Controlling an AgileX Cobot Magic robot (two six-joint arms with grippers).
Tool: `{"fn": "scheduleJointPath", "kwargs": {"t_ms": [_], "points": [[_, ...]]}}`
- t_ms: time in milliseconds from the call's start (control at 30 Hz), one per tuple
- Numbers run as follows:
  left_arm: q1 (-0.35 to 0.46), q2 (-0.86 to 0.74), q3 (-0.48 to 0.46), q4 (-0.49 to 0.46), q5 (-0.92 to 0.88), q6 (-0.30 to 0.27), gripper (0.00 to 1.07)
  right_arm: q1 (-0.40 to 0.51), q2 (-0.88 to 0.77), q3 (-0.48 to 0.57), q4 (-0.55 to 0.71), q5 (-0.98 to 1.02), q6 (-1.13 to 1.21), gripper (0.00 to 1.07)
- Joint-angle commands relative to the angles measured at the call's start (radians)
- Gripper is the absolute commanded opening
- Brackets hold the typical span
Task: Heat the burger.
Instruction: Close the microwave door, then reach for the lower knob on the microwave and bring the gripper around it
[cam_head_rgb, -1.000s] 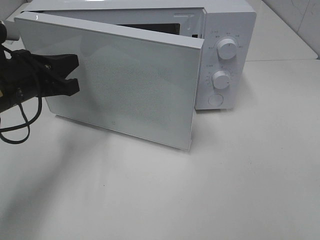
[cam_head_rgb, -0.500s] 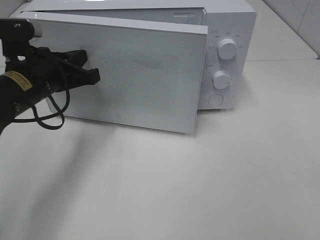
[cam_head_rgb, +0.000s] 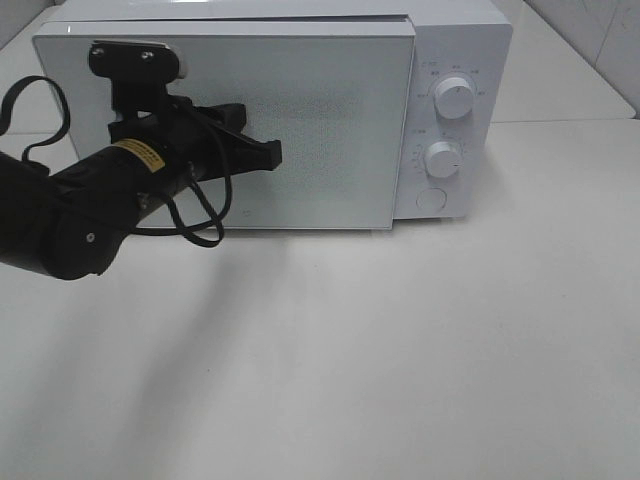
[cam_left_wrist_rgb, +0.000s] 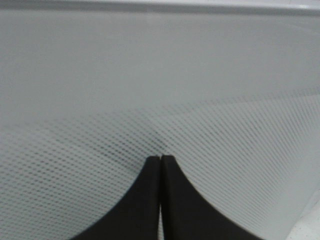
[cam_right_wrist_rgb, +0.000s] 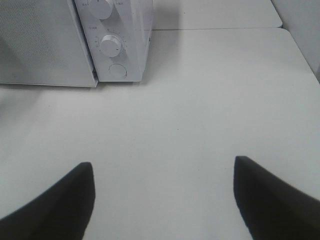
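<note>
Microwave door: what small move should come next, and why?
Probably keep pushing the door shut with the left end effector. The door still stands slightly out from the microwave front, and the shut end effector rests against it, so some pushing seems left; the knobs beside it are untouched.

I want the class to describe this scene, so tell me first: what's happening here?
The left gripper, jaws shut, has its tips against the microwave door, which still stands slightly out from the control panel and looks not quite closed. The right gripper hangs open over the table, holding nothing. No burger shows in any view; the door hides the inside.
</note>
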Motion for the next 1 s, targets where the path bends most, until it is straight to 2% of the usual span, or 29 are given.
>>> {"fn": "scheduleJointPath", "kwargs": {"t_ms": [33, 67, 300, 367, 500, 667, 767, 833, 900, 1000], "points": [[0.019, 0.024, -0.065, -0.082, -0.003, 0.001, 0.00, 0.003, -0.029, 0.000, -0.001, -0.006, 0.000, 0.76], [0.013, 0.034, -0.097, -0.084, 0.020, 0.001, 0.00, 0.003, -0.029, 0.000, -0.001, -0.006, 0.000, 0.76], [0.007, 0.063, -0.169, -0.090, 0.037, 0.002, 0.00, 0.003, -0.029, 0.000, -0.001, -0.006, 0.000, 0.76], [0.007, 0.094, -0.228, -0.101, 0.042, 0.032, 0.00, 0.003, -0.029, 0.000, -0.001, -0.006, 0.000, 0.76], [-0.006, 0.100, -0.259, -0.106, 0.045, 0.034, 0.00, 0.003, -0.029, 0.000, -0.001, -0.006, 0.000, 0.76], [-0.032, 0.100, -0.271, -0.108, 0.045, 0.050, 0.00, 0.003, -0.029, 0.000, -0.001, -0.006, 0.000, 0.75], [-0.057, 0.100, -0.271, -0.109, 0.045, 0.085, 0.00, 0.003, -0.029, 0.000, -0.001, -0.006, 0.000, 0.75], [-0.064, 0.097, -0.271, -0.109, 0.045, 0.087, 0.00, 0.003, -0.029, 0.000, -0.001, -0.006, 0.000, 0.75], [-0.087, 0.077, -0.270, -0.110, 0.053, 0.125, 0.00, 0.003, -0.029, 0.000, -0.001, -0.006, 0.000, 0.75], [-0.093, 0.069, -0.270, -0.110, 0.061, 0.136, 0.00, 0.003, -0.029, 0.000, -0.001, -0.006, 0.000, 0.75]]}}
